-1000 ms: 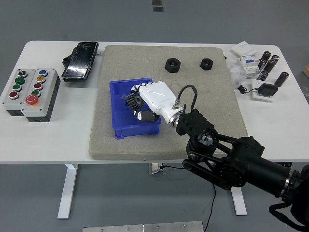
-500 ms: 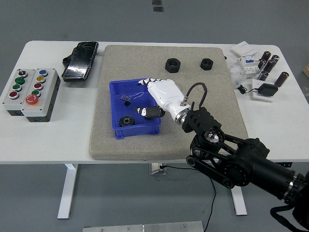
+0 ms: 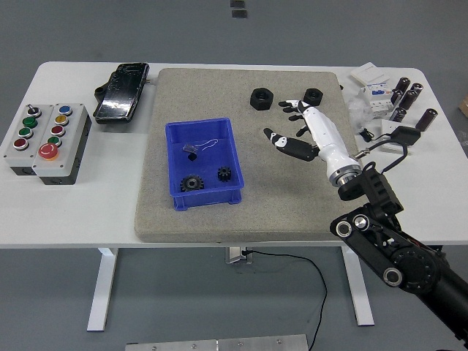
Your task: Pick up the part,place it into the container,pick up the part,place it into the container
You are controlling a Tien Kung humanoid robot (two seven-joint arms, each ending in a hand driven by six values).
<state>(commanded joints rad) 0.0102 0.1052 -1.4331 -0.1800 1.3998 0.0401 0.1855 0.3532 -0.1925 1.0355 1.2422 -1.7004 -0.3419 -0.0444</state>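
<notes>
Now the right hand (image 3: pixel 296 131) has left the blue bin (image 3: pixel 204 162) empty, fingers spread, hovering over the grey mat (image 3: pixel 248 205) near two black nuts (image 3: pixel 261 97). Two small gears (image 3: pixel 191 183) lie in the bin, so the placing looks done.

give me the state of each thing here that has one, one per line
right robot hand: open, empty, raised over the mat near the nuts
blue bin: upright, holds two gears and a small black part
large gear: lying flat in bin
small gear: lying flat in bin
two black nuts: on the mat, not yet picked
grey mat: flat on table
</notes>
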